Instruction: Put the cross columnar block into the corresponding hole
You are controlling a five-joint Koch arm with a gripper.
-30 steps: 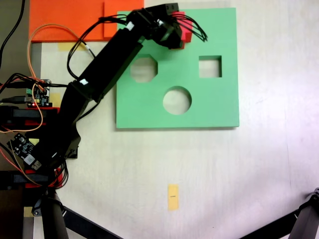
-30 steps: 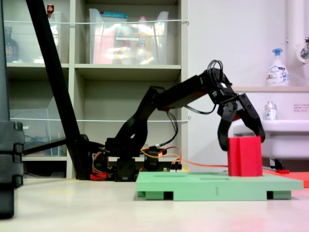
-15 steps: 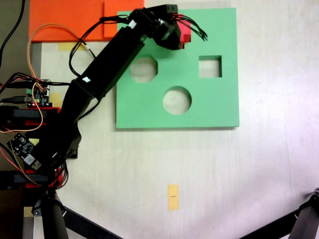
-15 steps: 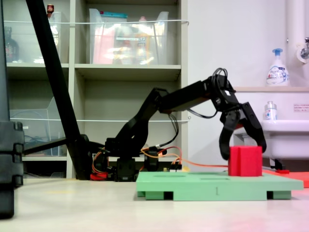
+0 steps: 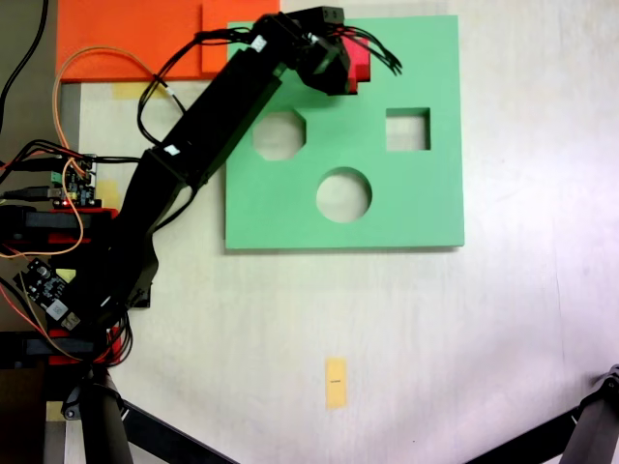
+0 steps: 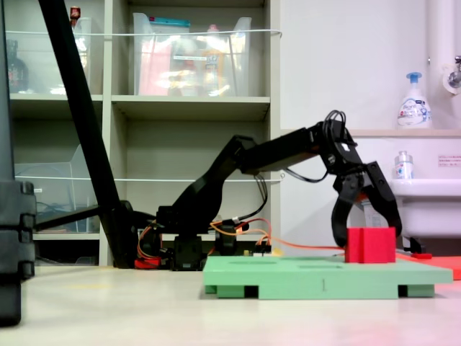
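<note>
My tool [image 6: 366, 229] straddled the cross columnar block [image 6: 370, 245], half-sunk in the green board [image 6: 317, 277], fingers apparently apart; misalignment risked jamming.

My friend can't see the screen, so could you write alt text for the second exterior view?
A black robot arm reaches down with its fingers straddling a small bright red foam block, which pokes up from a flat green foam board lying on a pale table. Shelves with clear bins stand behind.
</note>
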